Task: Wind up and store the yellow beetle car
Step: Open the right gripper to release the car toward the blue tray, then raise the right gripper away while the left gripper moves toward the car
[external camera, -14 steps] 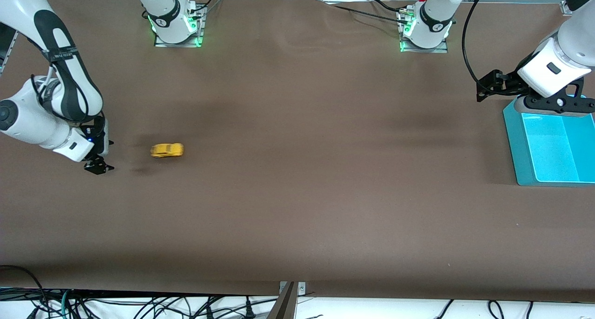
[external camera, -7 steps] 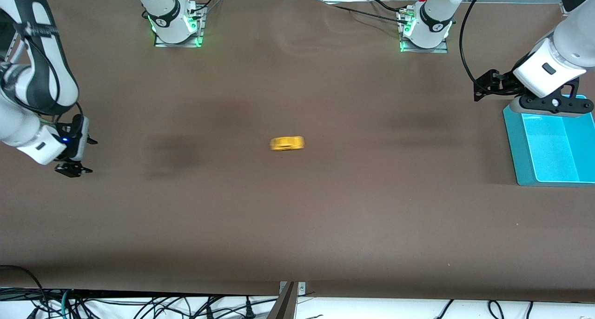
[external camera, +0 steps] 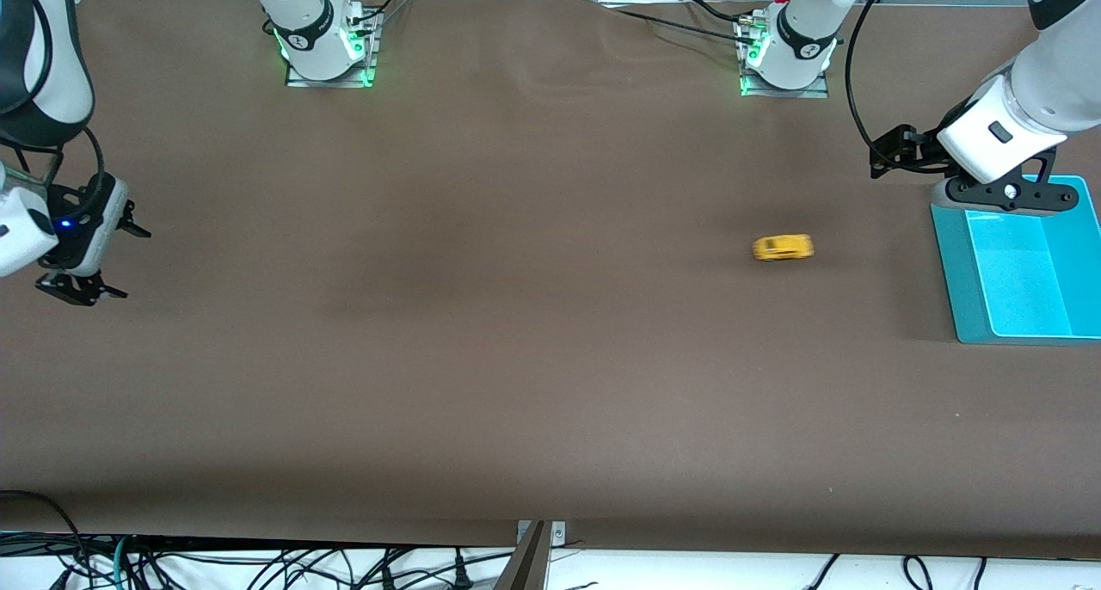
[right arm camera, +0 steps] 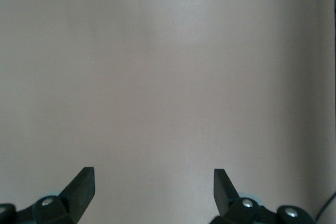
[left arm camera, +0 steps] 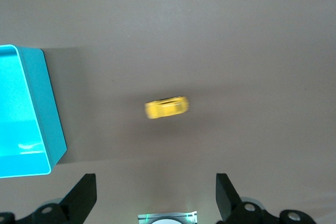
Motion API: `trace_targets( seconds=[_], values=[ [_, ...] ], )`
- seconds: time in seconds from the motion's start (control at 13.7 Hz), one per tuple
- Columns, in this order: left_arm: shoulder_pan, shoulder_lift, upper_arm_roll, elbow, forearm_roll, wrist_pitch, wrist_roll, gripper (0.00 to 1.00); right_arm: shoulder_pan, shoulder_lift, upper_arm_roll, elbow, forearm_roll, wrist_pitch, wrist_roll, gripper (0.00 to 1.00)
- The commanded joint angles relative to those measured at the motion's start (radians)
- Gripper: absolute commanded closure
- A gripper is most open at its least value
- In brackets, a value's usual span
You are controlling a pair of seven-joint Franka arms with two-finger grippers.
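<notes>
The yellow beetle car [external camera: 783, 247] sits on the brown counter [external camera: 516, 358], well toward the left arm's end, near the turquoise bin [external camera: 950, 263] but apart from it. Nothing touches it. Its outline is smeared in both the front view and the left wrist view [left arm camera: 166, 107], so I cannot make out its windows or wheels.

The left arm comes down from above at its end of the counter, its white forearm slanting in, with a black cable looping off the wrist. The left pincer [external camera: 1006, 196] hangs over the edge of the bin farthest from the front camera. Its jaws stand wide apart, with nothing between them; in the left wrist view the two dark fingertips [left arm camera: 84, 190] frame the car and a corner of the bin [left arm camera: 47, 129].

The right arm is folded in at the opposite end of the counter, its wrist bent so the right pincer [external camera: 90, 259] points almost straight down at the bare counter, high over it. Its jaws are spread wide too and hold nothing; the right wrist view shows only plain counter between the fingertips [right arm camera: 84, 182].
</notes>
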State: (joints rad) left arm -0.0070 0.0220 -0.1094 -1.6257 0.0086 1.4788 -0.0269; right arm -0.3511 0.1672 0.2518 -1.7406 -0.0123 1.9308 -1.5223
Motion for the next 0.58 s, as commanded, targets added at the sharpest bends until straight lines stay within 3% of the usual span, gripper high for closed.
trace_targets(
  seconds=[0.0,0.51],
  values=[
    [0.007,0.015,0.0,0.033,-0.024,-0.028,0.033,0.0,-0.005,-0.003,0.027,0.056,-0.029,-0.071,0.134,0.0],
    [0.012,0.025,0.0,0.033,-0.022,-0.086,0.077,0.0,-0.005,-0.006,0.041,0.09,-0.037,-0.09,0.246,0.0]
  ],
)
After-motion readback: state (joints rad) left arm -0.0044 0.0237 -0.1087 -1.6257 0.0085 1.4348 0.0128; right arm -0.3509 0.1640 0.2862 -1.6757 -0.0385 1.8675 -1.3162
